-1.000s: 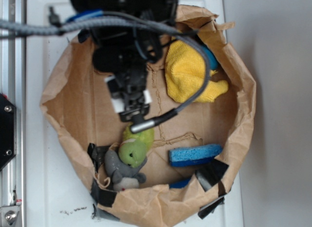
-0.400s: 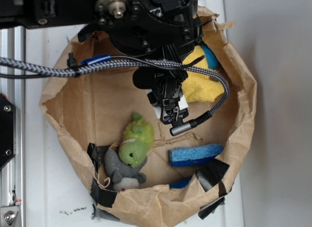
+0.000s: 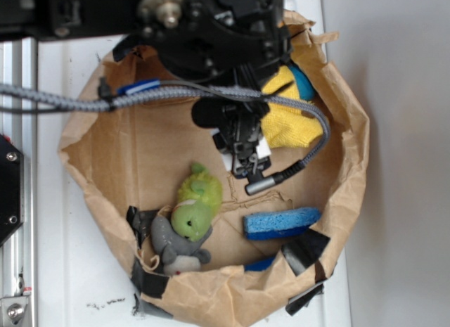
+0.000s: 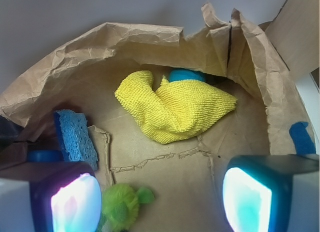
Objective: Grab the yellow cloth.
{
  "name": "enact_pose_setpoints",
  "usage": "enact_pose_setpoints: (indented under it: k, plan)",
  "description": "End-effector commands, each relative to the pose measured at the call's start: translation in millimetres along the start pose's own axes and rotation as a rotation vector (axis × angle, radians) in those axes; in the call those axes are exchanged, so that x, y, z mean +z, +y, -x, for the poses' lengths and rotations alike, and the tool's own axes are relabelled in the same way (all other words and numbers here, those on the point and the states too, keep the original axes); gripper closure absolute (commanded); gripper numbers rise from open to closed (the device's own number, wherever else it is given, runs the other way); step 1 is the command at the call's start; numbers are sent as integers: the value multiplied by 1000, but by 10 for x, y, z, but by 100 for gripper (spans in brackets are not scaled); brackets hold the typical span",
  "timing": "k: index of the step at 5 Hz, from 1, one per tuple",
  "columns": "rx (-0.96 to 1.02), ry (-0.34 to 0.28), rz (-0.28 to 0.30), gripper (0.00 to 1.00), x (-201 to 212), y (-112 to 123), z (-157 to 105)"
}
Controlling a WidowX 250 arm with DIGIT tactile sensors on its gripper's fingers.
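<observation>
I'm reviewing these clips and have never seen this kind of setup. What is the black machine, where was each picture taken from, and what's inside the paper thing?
The black machine is a small robot arm ending in a two-fingered gripper. The exterior picture looks straight down on it; the wrist picture comes from a camera mounted on the arm's wrist, so the two glowing pads at its bottom corners are the gripper's own fingers. They stand apart, with nothing between them.

On the white table sits a crumpled brown paper bag with its rim rolled down. Inside lie the yellow cloth, which the arm is meant to grab, a blue sponge, and a green and grey plush toy. Something blue shows behind the cloth; I cannot tell what.
</observation>
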State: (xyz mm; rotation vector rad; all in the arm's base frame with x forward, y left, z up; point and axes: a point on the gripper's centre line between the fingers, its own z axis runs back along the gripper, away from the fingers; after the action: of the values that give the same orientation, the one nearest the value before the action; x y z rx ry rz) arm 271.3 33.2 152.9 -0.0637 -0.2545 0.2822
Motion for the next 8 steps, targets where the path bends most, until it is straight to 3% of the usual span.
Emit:
enact_pose_setpoints:
  k: [1, 2, 3, 5, 7, 8]
  plan:
    - [-2, -32, 6, 0, 81, -10, -59]
    - [-2, -32, 6, 0, 81, -10, -59]
    - [18, -21, -13, 0, -94, -82, -218]
    - [64, -30, -87, 0, -424, -181, -483]
    - [33, -38, -69, 0, -274, -15, -279]
    - [25, -17, -106, 0, -282, 130, -124]
